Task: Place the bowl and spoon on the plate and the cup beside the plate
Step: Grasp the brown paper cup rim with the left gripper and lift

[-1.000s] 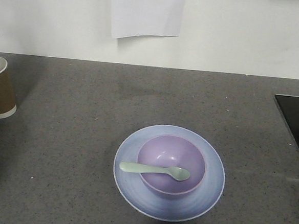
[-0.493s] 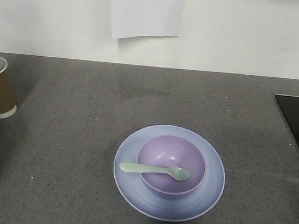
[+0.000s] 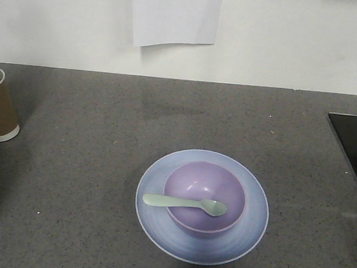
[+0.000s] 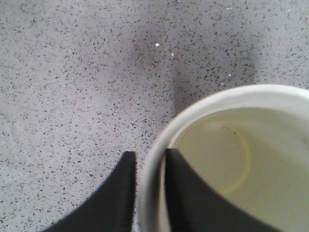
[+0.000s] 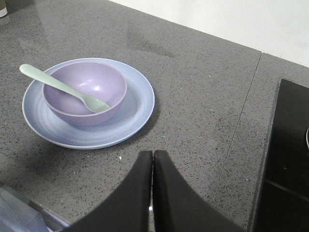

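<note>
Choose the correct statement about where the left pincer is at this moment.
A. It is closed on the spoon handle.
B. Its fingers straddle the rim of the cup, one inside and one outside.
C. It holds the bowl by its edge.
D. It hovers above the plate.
B: in the left wrist view the left pincer has one dark finger on each side of the white rim of the cup.
</note>
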Robot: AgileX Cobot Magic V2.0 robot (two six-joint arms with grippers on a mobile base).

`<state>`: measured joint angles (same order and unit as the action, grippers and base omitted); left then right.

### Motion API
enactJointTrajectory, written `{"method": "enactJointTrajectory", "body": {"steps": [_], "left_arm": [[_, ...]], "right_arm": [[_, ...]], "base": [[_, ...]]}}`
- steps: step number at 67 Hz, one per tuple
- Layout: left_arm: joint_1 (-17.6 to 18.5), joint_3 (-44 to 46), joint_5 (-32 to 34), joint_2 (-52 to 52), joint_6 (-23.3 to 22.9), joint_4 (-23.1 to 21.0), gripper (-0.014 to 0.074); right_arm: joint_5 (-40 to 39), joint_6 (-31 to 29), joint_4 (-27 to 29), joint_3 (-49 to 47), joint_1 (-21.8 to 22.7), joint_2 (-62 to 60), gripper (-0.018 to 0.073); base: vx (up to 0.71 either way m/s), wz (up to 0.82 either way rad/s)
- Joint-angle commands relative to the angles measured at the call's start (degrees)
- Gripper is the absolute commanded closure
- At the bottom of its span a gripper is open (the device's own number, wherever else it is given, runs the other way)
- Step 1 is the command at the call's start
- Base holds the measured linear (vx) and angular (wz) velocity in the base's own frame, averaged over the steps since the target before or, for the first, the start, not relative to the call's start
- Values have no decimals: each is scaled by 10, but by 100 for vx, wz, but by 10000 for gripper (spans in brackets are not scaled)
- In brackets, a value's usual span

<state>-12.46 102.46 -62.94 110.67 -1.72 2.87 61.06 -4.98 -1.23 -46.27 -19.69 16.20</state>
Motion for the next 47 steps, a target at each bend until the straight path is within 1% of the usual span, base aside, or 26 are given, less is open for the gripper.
{"method": "enactJointTrajectory", "body": {"steps": [1, 8, 14, 18, 21, 23, 24, 31, 34, 40, 47], "left_arm": [[1, 15, 17, -36, 14, -12, 605], [1, 15, 24, -54, 31, -38, 604], [1, 15, 19, -79, 40, -78, 604], [3, 15, 9, -100, 57, -118, 604], [6, 15, -6, -114, 81, -162, 604], [9, 15, -14, -123, 92, -180, 604], [11, 15, -23, -128, 99, -199, 604], [35, 15, -76, -158, 155, -264, 604], [52, 14, -88, -170, 165, -276, 604], [85, -6, -85, -197, 165, -278, 604], [127, -59, -77, -223, 165, -285, 604]], "right_arm": [[-36, 1, 2, -11, 1, 8, 566], [-31, 1, 5, -11, 1, 8, 566], [-29, 1, 6, -11, 1, 8, 566], [-29, 1, 6, -11, 1, 8, 566], [-29, 1, 7, -11, 1, 8, 566], [-29, 1, 8, -11, 1, 8, 566], [-29, 1, 8, -11, 1, 8, 566], [-29, 1, 9, -11, 1, 8, 566], [-29, 1, 9, -11, 1, 8, 566], [-29, 1, 22, -11, 1, 8, 566], [-29, 1, 35, -11, 1, 8, 566]], "base": [[0, 0], [0, 0], [0, 0], [0, 0], [0, 0], [0, 0], [0, 0], [0, 0], [0, 0], [0, 0], [0, 0]]}}
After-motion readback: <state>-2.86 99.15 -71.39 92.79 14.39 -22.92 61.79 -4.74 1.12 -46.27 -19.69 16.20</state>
